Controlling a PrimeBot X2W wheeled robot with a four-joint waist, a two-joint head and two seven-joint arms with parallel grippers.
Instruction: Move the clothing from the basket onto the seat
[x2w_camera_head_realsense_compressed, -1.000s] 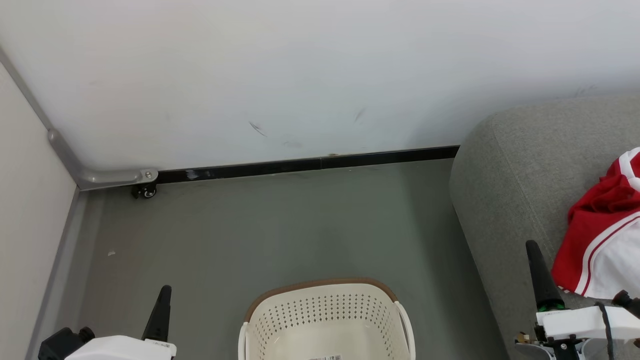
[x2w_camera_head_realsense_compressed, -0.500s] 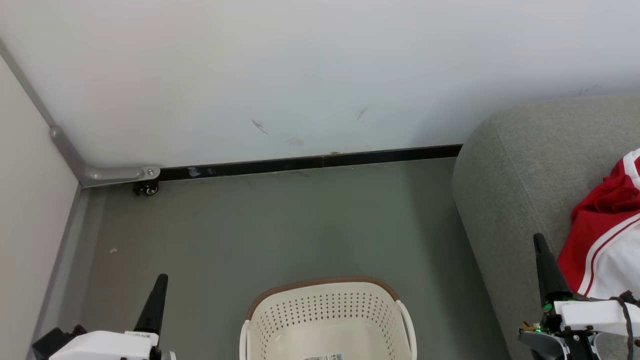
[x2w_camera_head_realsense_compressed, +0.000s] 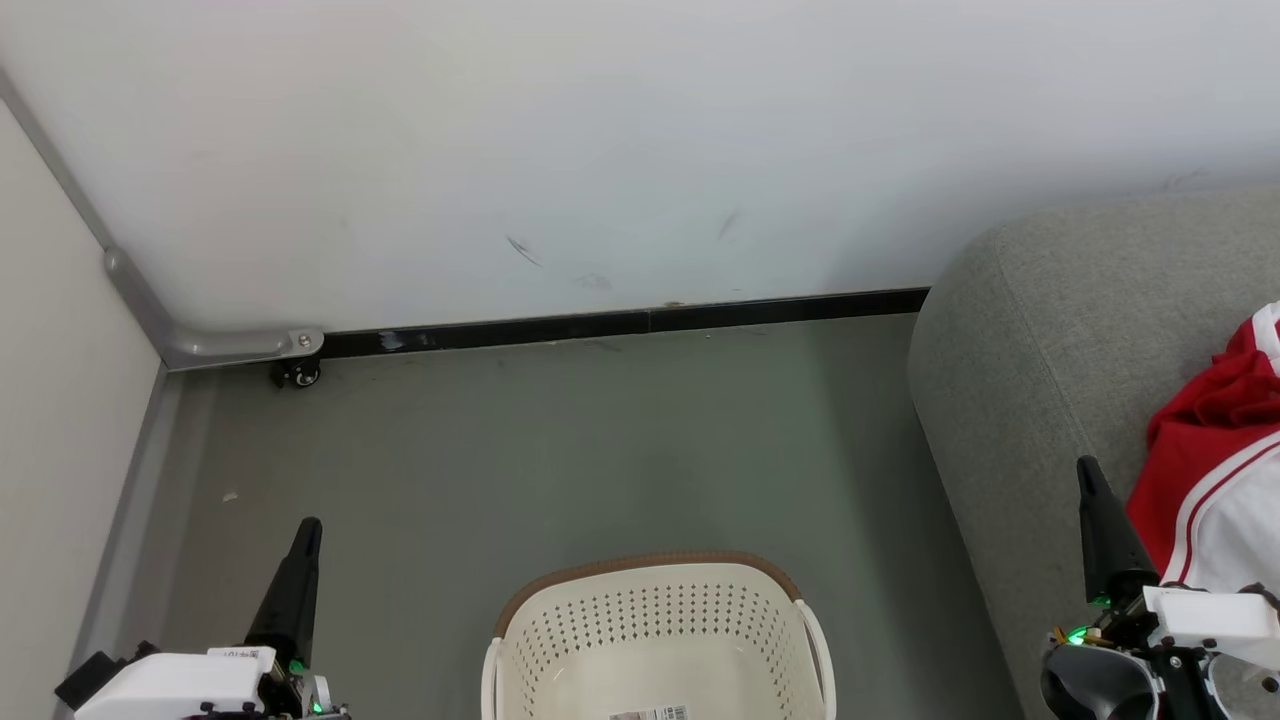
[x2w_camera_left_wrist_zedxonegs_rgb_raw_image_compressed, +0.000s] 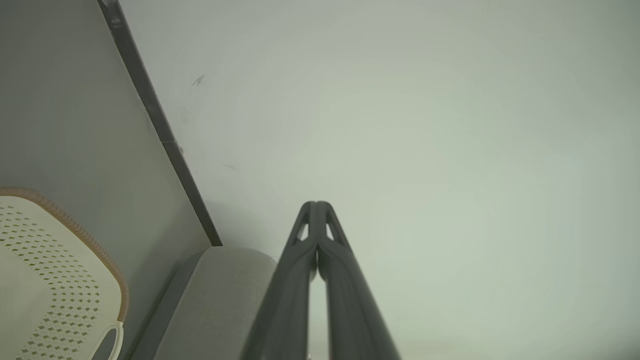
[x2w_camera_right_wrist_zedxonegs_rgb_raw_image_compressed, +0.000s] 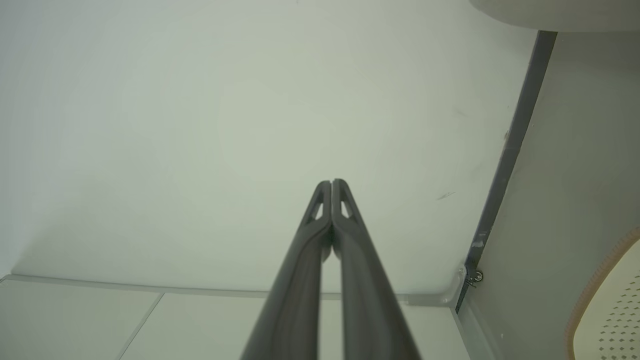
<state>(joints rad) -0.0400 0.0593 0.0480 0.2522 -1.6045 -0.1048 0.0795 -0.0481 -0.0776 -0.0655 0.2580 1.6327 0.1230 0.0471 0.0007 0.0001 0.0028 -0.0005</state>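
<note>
1. Both sets of jaws are seen pressed shut with nothing held. The left gripper (x2w_camera_head_realsense_compressed: 307, 527) is placed left of the basket (x2w_camera_head_realsense_compressed: 650, 612), the right gripper (x2w_camera_head_realsense_compressed: 1083, 466) right of it.
2. The clothing (x2w_camera_head_realsense_compressed: 1215, 470) is found on the seat (x2w_camera_head_realsense_compressed: 1030, 340), well right of the basket. It is red with white trim and partly cut off by the frame edge.
3. The visible part of the basket interior is bare except for a label (x2w_camera_head_realsense_compressed: 650, 714). Its near part is out of frame.
4. The transfer is judged likely finished. The step in hand is read as a final check.
5. To be done well:
   - The basket's hidden near part should be checked before done is called.
   - The right fingers should be kept off the cloth just beside them, so nothing is dragged back toward the basket.
6. Counted: 1 basket, 1 seat, 2 grippers, 1 clothing heap. The garments within the heap cannot be told apart.
</note>
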